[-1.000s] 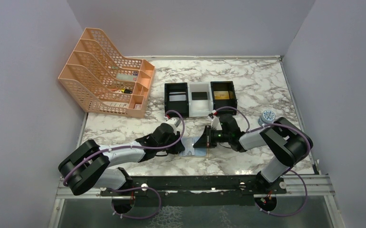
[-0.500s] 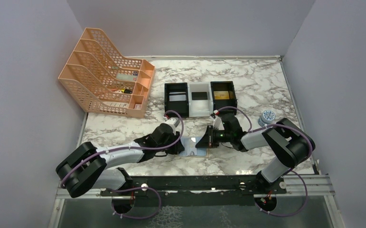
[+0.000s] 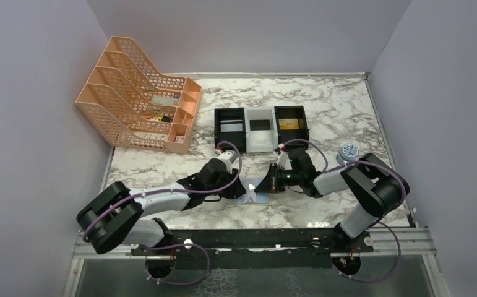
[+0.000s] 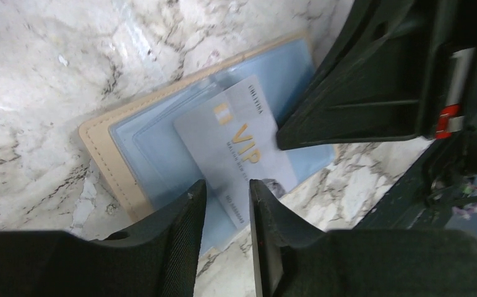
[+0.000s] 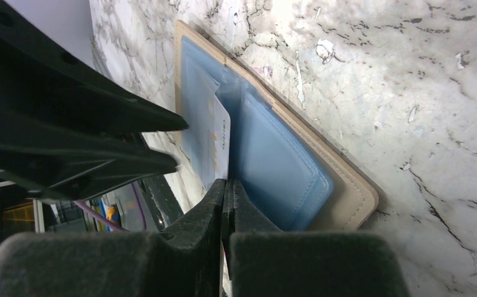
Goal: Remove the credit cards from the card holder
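Note:
The card holder [image 3: 257, 198] lies open on the marble between my two grippers, tan rim and grey-blue inner faces up [image 4: 152, 151] [image 5: 279, 154]. A grey VIP card [image 4: 236, 148] sticks out of a pocket at a slant; it also shows in the right wrist view [image 5: 221, 139]. My right gripper [image 5: 225, 185] is shut on this card's edge, low over the holder [image 3: 265, 184]. My left gripper [image 4: 225, 185] is open with a narrow gap, its fingers either side of the card's near end [image 3: 239, 189].
Two black trays [image 3: 230, 129] [image 3: 291, 124] and a white tray [image 3: 261, 131] stand in a row behind the holder, each with a card inside. An orange file rack [image 3: 140, 105] stands at the back left. A small round object [image 3: 348, 150] lies at the right.
Both grippers stay at the holder; the right gripper has hardly moved and the left wrist has shifted a little. The holder has not moved.

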Motion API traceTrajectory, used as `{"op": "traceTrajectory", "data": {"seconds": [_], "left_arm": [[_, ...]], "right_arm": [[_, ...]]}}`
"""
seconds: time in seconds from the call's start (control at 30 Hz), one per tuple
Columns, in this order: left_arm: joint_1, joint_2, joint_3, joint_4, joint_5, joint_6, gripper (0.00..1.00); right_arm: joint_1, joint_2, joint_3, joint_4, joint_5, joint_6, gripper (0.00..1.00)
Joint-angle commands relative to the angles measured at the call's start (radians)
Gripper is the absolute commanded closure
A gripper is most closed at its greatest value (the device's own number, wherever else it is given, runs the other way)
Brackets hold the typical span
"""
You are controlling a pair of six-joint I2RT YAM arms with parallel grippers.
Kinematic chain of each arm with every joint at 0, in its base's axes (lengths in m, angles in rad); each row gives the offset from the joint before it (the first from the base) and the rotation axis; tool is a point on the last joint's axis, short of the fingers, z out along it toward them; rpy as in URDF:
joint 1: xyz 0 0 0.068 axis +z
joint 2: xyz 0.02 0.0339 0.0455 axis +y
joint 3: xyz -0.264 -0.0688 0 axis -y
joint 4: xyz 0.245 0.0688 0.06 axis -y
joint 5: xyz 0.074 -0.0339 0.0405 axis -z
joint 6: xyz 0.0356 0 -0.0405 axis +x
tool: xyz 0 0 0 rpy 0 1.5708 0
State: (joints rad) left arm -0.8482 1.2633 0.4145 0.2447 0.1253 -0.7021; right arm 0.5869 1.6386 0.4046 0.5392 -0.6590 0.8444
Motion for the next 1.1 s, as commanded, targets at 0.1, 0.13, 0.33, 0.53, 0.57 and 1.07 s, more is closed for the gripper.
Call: {"op": "traceTrajectory", "data": {"seconds": [0.1,0.13,0.33,0.53,0.57,1.07], "left_arm": [[-0.018,0.09,-0.015,0.021,-0.005,-0.022,0.76],[-0.018,0.082,-0.023,0.015,-0.016,-0.025,0.77],[-0.019,0.063,-0.038,-0.021,-0.047,-0.017,0.79],[-0.019,0.06,-0.034,-0.034,-0.052,-0.014,0.8],[-0.019,0.058,-0.033,-0.034,-0.052,-0.014,0.8],[-0.019,0.058,-0.024,-0.047,-0.062,-0.013,0.8]], "right_arm": [[-0.004,-0.001,-0.01,0.045,-0.013,0.013,0.97],[-0.004,-0.002,-0.011,0.048,-0.016,0.012,0.96],[-0.004,0.06,-0.006,0.132,-0.083,0.024,0.86],[-0.004,0.127,0.0,0.23,-0.126,0.053,0.83],[-0.004,0.13,0.0,0.238,-0.128,0.054,0.82],[0.03,0.164,0.019,0.233,-0.074,0.077,0.91]]}}
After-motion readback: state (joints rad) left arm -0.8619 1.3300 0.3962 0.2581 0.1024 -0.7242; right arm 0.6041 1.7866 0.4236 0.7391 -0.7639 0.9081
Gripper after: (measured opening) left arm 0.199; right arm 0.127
